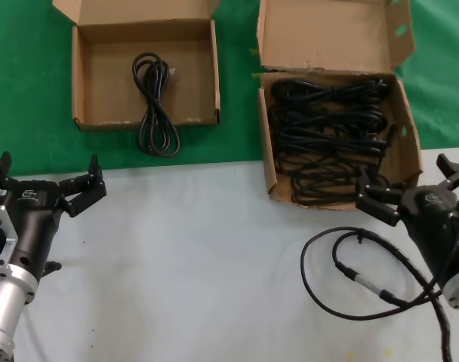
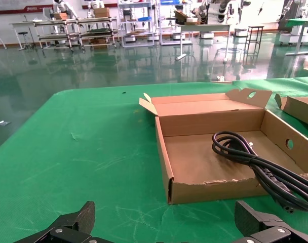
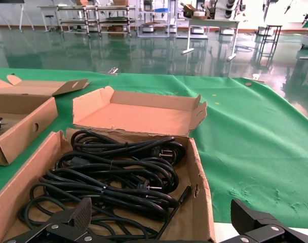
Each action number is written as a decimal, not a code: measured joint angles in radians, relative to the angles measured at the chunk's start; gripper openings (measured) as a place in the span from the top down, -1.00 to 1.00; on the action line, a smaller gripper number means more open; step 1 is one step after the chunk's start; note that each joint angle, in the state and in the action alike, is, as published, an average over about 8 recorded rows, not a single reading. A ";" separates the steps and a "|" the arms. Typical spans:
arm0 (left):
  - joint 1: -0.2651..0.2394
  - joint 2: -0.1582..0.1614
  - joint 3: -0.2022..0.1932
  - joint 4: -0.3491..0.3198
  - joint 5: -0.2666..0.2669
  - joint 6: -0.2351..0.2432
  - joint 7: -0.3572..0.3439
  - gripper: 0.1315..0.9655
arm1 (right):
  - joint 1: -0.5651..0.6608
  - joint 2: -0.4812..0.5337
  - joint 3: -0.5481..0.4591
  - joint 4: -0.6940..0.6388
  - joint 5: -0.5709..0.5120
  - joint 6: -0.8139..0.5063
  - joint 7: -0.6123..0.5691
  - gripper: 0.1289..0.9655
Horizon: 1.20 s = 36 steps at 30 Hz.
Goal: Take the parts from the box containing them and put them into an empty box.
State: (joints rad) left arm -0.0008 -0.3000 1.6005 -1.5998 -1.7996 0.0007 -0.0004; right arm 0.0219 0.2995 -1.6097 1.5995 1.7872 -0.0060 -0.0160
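1. I see the full box (image 1: 339, 139) on my right, on the green cloth (image 1: 26, 83). Its pile of cords (image 1: 328, 136) is still big.
2. The other box (image 1: 146, 72) sits well apart on my left. One cord (image 1: 155, 105) lies in it, with its end hanging over the front wall.
3. My right gripper (image 1: 411, 188) hangs at the full box's front edge, wide open and holding nothing. I think I am about to grab the next cord, so I must reach down in and pinch just one.
4. My left gripper (image 1: 48, 181) waits high above the white table (image 1: 199, 264), open too.
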 joint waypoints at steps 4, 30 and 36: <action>0.000 0.000 0.000 0.000 0.000 0.000 0.000 -1.00 | 0.000 0.000 0.000 0.000 0.000 0.000 0.000 -1.00; 0.000 0.000 0.000 0.000 0.000 0.000 0.000 -1.00 | 0.000 0.000 0.000 0.000 0.000 0.000 0.000 -1.00; 0.000 0.000 0.000 0.000 0.000 0.000 0.000 -1.00 | 0.000 0.000 0.000 0.000 0.000 0.000 0.000 -1.00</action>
State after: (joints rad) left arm -0.0008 -0.3000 1.6005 -1.5998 -1.7996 0.0007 -0.0004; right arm 0.0219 0.2995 -1.6097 1.5995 1.7872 -0.0060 -0.0160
